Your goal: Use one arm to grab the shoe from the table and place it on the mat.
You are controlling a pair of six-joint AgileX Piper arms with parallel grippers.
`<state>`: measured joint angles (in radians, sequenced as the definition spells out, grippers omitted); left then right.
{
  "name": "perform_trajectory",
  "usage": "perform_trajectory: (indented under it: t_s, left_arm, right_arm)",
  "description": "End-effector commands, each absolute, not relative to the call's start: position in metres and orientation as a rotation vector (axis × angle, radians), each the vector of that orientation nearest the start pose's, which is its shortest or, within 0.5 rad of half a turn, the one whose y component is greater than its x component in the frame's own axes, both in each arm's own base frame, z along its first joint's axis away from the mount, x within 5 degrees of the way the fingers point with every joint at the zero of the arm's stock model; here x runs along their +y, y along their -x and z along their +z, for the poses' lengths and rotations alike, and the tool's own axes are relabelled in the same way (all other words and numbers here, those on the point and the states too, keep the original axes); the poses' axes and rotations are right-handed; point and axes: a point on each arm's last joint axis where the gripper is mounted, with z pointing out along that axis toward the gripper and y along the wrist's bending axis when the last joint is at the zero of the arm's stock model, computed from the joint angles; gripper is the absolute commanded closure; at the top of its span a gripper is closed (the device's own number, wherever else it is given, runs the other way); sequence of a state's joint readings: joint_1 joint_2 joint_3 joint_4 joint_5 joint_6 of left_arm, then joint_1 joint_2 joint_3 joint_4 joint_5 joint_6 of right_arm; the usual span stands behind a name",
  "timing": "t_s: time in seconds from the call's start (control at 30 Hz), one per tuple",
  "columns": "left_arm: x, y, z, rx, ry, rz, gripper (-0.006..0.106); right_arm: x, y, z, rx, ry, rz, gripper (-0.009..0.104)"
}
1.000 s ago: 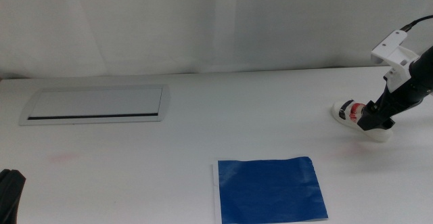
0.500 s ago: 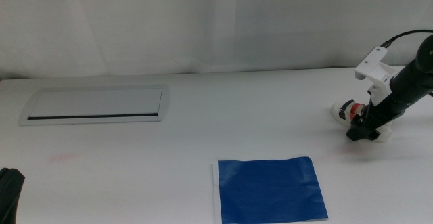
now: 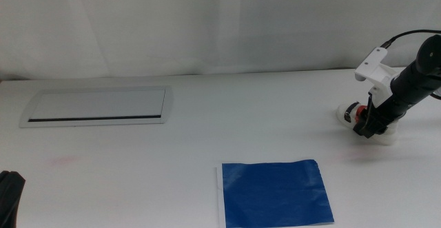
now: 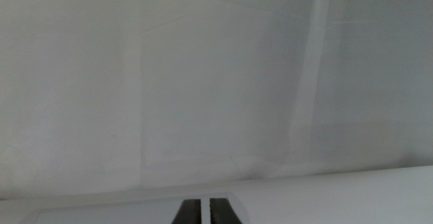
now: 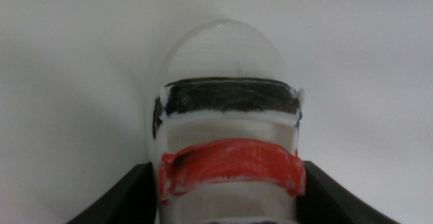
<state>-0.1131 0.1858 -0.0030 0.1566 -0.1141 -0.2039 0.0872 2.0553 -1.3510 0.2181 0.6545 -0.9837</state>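
The shoe (image 3: 346,112), a small white sandal with a dark strap and a red strap, lies on the white table (image 3: 227,128) at the far right. My right gripper (image 3: 366,127) has come down over it, open. In the right wrist view the shoe (image 5: 229,143) fills the space between the two dark jaws, which stand close against its sides. The mat (image 3: 275,192), a deep-blue sheet, lies flat near the front edge, to the left of and nearer than the shoe. My left gripper (image 4: 205,210) is shut and waits at the bottom left corner of the middle view, away from both.
A grey rectangular inset panel (image 3: 96,107) sits in the table at the back left. A white curtain hangs behind the table. A faint pink smudge (image 3: 65,161) marks the tabletop at the left.
My right arm swung in from the right and tipped more upright, bringing its gripper down over the shoe. The shoe and the mat have stayed in place.
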Motion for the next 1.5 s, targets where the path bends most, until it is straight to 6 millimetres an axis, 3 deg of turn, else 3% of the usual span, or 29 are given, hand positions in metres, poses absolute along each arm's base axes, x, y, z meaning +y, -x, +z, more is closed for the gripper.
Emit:
perform_trajectory:
  t_s: [0.0, 0.13, 0.23, 0.4, 0.5, 0.7, 0.83, 0.97, 1.1, 1.4, 1.47]
  left_arm:
    - [-0.01, -0.071, 0.201, 1.576, -0.055, -0.149, 0.103]
    - [-0.01, -0.071, 0.201, 1.576, -0.055, -0.149, 0.103]
    - [-0.01, -0.071, 0.201, 1.576, -0.055, -0.149, 0.103]
    - [-0.01, -0.071, 0.201, 1.576, -0.055, -0.149, 0.103]
    - [-0.01, -0.071, 0.201, 1.576, -0.055, -0.149, 0.103]
    - [-0.01, -0.071, 0.201, 1.576, -0.055, -0.149, 0.103]
    - [-0.01, -0.071, 0.201, 1.576, -0.055, -0.149, 0.103]
    - [-0.01, -0.071, 0.201, 1.576, -0.055, -0.149, 0.103]
    - [-0.01, -0.071, 0.201, 1.576, -0.055, -0.149, 0.103]
    - [-0.01, -0.071, 0.201, 1.576, -0.055, -0.149, 0.103]
    - [-0.01, -0.071, 0.201, 1.576, -0.055, -0.149, 0.103]
  right_arm:
    - [0.046, -0.408, 0.138, 2.505, 1.308, -0.024, 0.097]
    - [0.047, -0.41, 0.152, 2.479, 1.29, -0.03, 0.097]
    - [0.049, -0.41, 0.178, 2.456, 1.269, -0.007, 0.097]
    - [0.059, -0.4, 0.239, 2.351, 1.372, -0.011, 0.097]
    - [0.078, -0.383, 0.267, 2.27, 1.464, -0.001, 0.097]
    - [0.131, -0.34, 0.297, 2.159, 1.662, 0.086, 0.097]
    - [0.17, -0.316, 0.298, 2.122, 1.777, 0.154, 0.097]
    - [0.198, -0.292, 0.281, 2.099, 1.916, 0.192, 0.097]
    - [0.21, -0.276, 0.26, 2.076, 1.996, 0.185, 0.097]
    - [0.225, -0.261, 0.236, 1.99, 2.06, 0.178, 0.097]
    - [0.231, -0.257, 0.223, 1.976, 2.092, 0.174, 0.097]
